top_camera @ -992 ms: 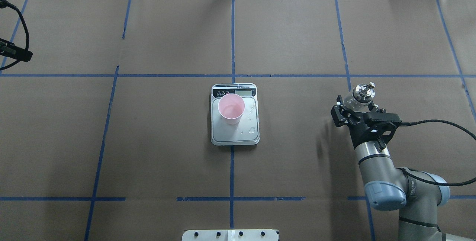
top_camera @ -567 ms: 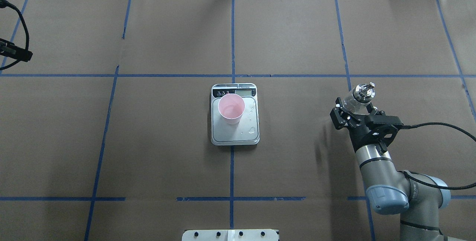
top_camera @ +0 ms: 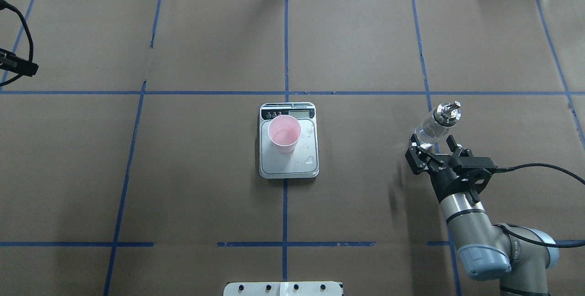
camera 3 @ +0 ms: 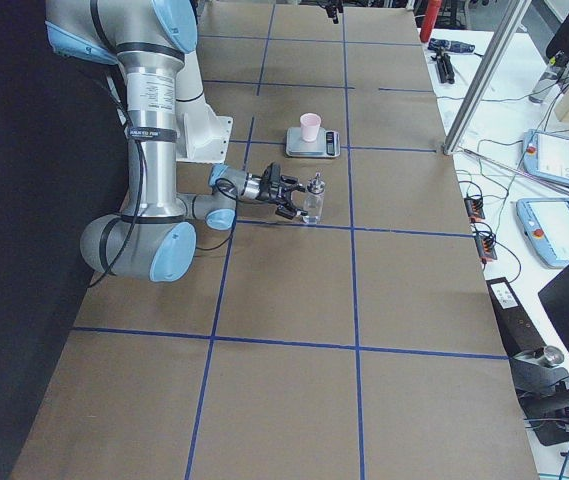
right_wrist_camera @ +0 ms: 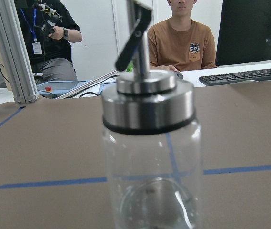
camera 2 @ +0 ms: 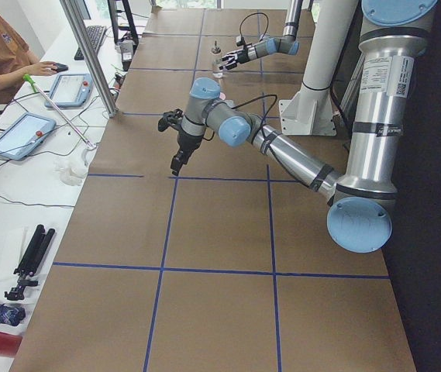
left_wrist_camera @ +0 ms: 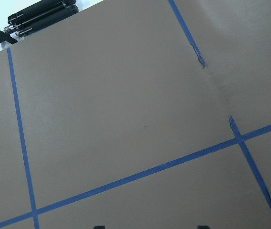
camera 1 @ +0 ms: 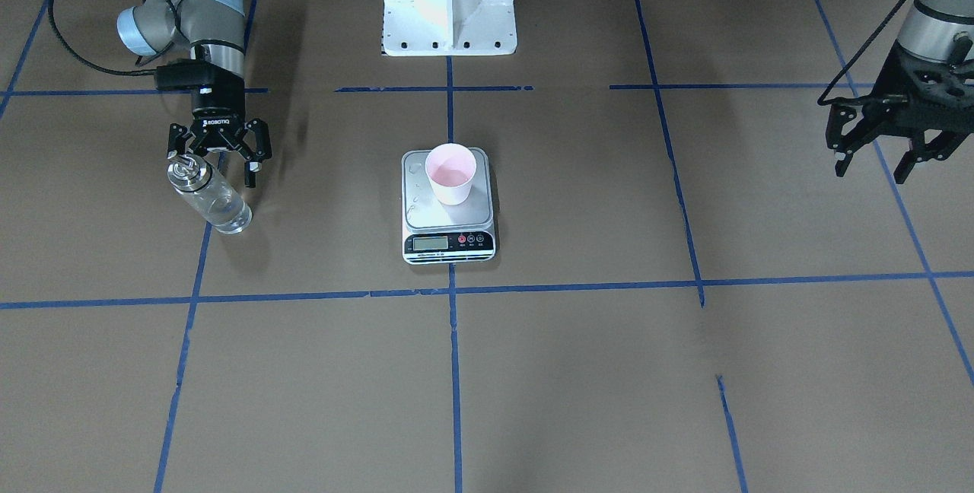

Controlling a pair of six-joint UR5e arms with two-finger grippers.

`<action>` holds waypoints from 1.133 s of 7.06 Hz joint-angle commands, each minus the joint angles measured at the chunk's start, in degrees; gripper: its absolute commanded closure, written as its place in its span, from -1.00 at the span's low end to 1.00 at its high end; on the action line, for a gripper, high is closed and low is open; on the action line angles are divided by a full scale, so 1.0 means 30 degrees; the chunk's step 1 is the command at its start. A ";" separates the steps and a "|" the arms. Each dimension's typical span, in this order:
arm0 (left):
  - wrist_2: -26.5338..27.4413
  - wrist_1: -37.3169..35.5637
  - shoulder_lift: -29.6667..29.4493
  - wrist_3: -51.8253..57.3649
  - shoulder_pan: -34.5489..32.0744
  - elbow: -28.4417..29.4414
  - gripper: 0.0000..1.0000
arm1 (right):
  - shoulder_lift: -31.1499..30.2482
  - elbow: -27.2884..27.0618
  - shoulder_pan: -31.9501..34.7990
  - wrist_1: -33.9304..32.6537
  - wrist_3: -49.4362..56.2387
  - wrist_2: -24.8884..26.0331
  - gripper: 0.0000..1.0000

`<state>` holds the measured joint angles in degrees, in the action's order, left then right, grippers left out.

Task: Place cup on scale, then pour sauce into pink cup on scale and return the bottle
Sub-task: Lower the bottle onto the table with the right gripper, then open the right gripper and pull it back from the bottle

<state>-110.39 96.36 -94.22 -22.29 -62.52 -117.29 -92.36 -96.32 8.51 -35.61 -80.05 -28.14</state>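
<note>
The bottle [top_camera: 434, 124] stands just before the right claw [top_camera: 432, 140], scale [top_camera: 289, 166] well apart

The table [top_camera: 205, 172] is brown paper, crossed by a grid of blue tape lines [top_camera: 284, 214]. The cup [top_camera: 284, 134] is plain pale pink. The scale [top_camera: 289, 170] has a silver platform, a grey display and a red button. The bottle [top_camera: 429, 127] is clear, colourless glass; its cap [right_wrist_camera: 147, 105] is shiny silver with a black ring. The right gripper [camera 1: 215, 162] and the left gripper [camera 1: 870, 162] are black, on grey arms [top_camera: 464, 209] with pale blue joints.
</note>
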 commanded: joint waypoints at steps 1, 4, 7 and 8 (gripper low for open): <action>0.0000 -0.0009 0.0059 -0.0010 -0.0019 -0.0072 -0.44 | -0.1088 -0.0004 -0.0726 0.1698 0.0022 0.0121 -1.00; 0.0000 -0.0009 0.0059 -0.0010 0.0010 0.0015 -0.44 | -0.2343 -0.0033 -0.0993 0.1906 0.0167 -0.0692 -1.00; -0.0030 -0.0009 0.0030 -0.0039 0.0068 0.0162 -0.44 | -0.4277 0.0462 -0.0963 0.6522 0.2504 -0.1721 -1.00; -0.0030 -0.0009 0.0001 -0.0040 0.0069 0.0191 -0.44 | -0.4660 0.0523 -0.0876 0.6913 0.2599 -0.2477 -1.00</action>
<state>-110.48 96.33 -94.13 -22.38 -62.35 -116.84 -104.58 -95.19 5.70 -17.87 -73.63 -33.46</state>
